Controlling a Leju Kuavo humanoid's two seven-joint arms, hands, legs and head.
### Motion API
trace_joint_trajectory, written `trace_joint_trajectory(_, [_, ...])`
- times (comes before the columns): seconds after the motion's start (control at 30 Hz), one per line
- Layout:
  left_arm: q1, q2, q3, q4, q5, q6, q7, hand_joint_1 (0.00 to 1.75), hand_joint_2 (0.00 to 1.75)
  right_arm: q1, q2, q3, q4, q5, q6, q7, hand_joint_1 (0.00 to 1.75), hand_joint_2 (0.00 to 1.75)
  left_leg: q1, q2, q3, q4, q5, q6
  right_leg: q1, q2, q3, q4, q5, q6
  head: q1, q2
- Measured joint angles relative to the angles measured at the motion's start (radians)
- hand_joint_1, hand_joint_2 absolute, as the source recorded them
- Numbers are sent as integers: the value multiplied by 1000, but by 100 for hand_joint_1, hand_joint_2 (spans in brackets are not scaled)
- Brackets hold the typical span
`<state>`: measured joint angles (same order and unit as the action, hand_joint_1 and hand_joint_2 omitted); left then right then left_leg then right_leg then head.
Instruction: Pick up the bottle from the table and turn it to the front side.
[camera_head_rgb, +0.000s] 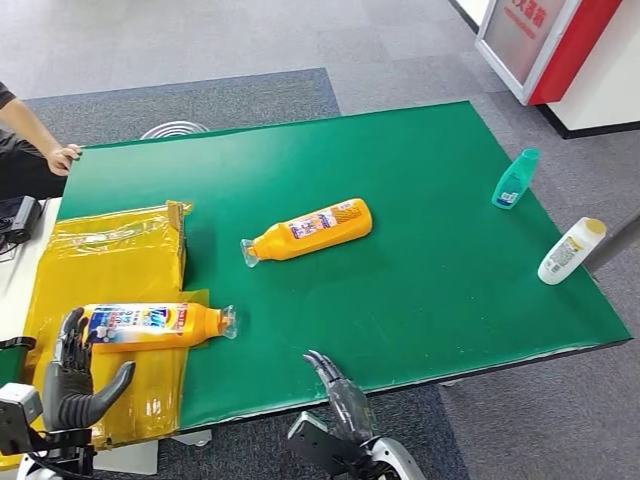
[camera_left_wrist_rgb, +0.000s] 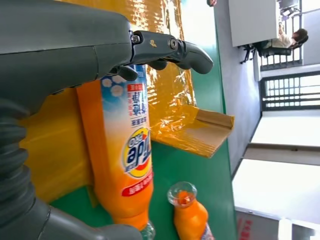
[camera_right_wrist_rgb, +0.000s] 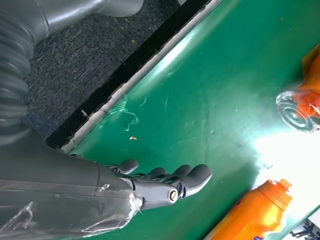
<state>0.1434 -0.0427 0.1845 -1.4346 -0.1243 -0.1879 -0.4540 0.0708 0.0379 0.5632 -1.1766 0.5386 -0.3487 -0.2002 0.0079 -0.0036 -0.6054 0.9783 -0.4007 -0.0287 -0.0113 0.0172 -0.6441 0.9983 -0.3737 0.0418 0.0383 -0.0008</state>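
Observation:
An orange Tide bottle (camera_head_rgb: 151, 325) lies on its side on a yellow sheet (camera_head_rgb: 113, 250) at the table's left, label up and clear cap pointing right. My left hand (camera_head_rgb: 75, 375) is at its base end. In the left wrist view the fingers (camera_left_wrist_rgb: 170, 50) stretch straight over the bottle (camera_left_wrist_rgb: 124, 150) and the thumb lies under it, without clasping it. A second orange bottle (camera_head_rgb: 313, 232) lies mid-table. My right hand (camera_head_rgb: 336, 390) hovers open at the table's front edge, holding nothing, with its fingers (camera_right_wrist_rgb: 177, 180) extended over the green mat.
A teal bottle (camera_head_rgb: 516, 180) and a white bottle with a yellow cap (camera_head_rgb: 570, 250) stand near the right edge of the green table (camera_head_rgb: 453, 300). A person's hand (camera_head_rgb: 62, 157) rests at the far left corner. A cardboard flap (camera_head_rgb: 179, 215) sticks up from the yellow sheet.

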Motion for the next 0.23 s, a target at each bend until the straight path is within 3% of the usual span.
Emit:
trace_joint_trajectory(0.13, [17, -25, 78, -2, 145, -147, -79, 0, 175, 5, -6, 1, -9, -10, -8, -12, 0, 175, 0, 0, 0, 0, 0, 0, 0, 0, 0, 0, 0, 0, 0, 0])
trace_joint_trajectory(0.23, [31, -45, 147, 0, 157, -286, -140, 0, 175, 11, -13, 1, -22, -18, -17, -25, 0, 175, 0, 0, 0, 0, 0, 0, 0, 0, 0, 0, -1, 0, 0, 0])
